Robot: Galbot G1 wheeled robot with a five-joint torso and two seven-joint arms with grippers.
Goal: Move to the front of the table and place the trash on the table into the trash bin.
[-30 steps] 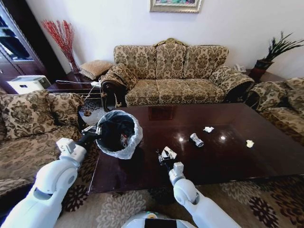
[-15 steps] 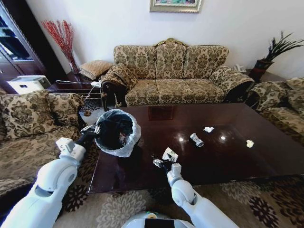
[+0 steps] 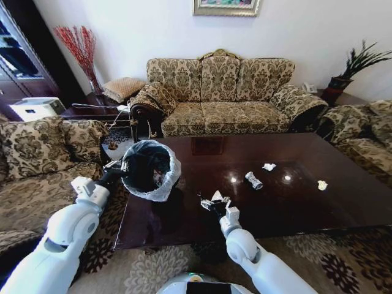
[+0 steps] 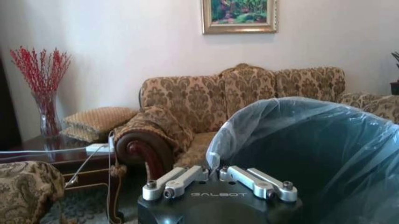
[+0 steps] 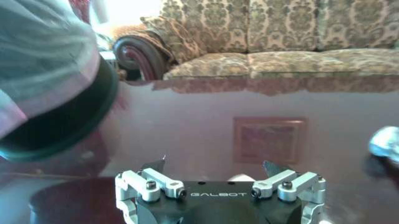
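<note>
The right gripper (image 3: 214, 203) sits low over the tabletop (image 3: 306, 208) with its fingers spread apart, around a small white wrapper (image 3: 217, 196). The left gripper (image 3: 116, 173) has its fingers closed on the rim of the bin (image 3: 150, 170), which is held with its mouth facing up. A can (image 3: 253, 180) lies slanted further right, near paper bits (image 3: 268, 166).

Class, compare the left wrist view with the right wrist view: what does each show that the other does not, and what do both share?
Only the left wrist view shows the framed painting, the full bunch of red branches in a glass vase, and the left gripper shut on the trash bin's bag-lined rim. Only the right wrist view shows the glossy table with the painting's reflection, a crushed can at the edge, and the open right gripper. Both show the bin and the patterned sofa.
</note>
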